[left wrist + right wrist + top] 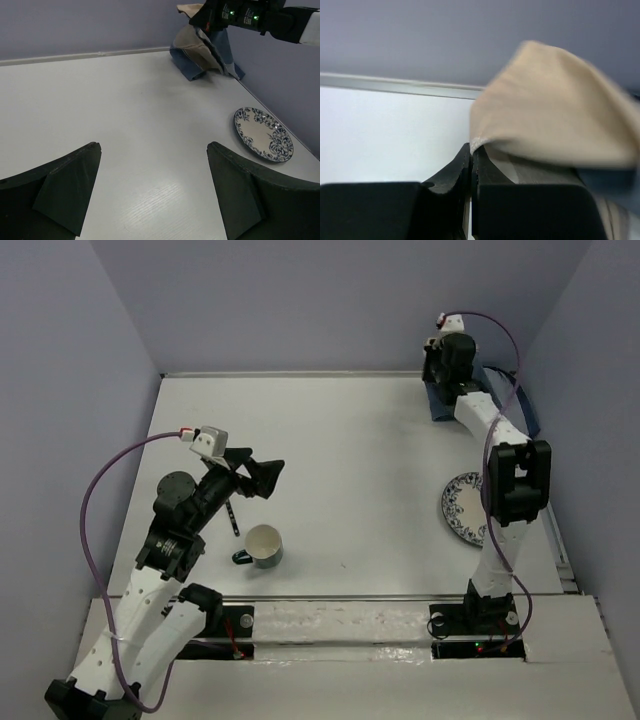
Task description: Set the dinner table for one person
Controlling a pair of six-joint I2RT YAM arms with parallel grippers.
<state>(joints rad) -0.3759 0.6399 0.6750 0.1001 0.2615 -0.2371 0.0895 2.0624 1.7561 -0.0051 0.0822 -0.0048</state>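
The white dinner table (340, 440) fills the scene. My right gripper (471, 149) is at the far right corner, shut on the edge of a blue-and-tan cloth placemat (550, 95), and holds part of it lifted off the table. The placemat also shows in the top view (441, 405) and in the left wrist view (200, 50). A blue-and-white patterned plate (462, 508) lies near the right edge. A cream cup (264, 545) stands at the near left. My left gripper (153, 146) is open and empty, above the table just beyond the cup.
A dark slim utensil (233, 518) lies next to the cup, under the left arm. Lilac walls close the table on the left, far and right sides. The right arm (500, 470) reaches over the plate's right side.
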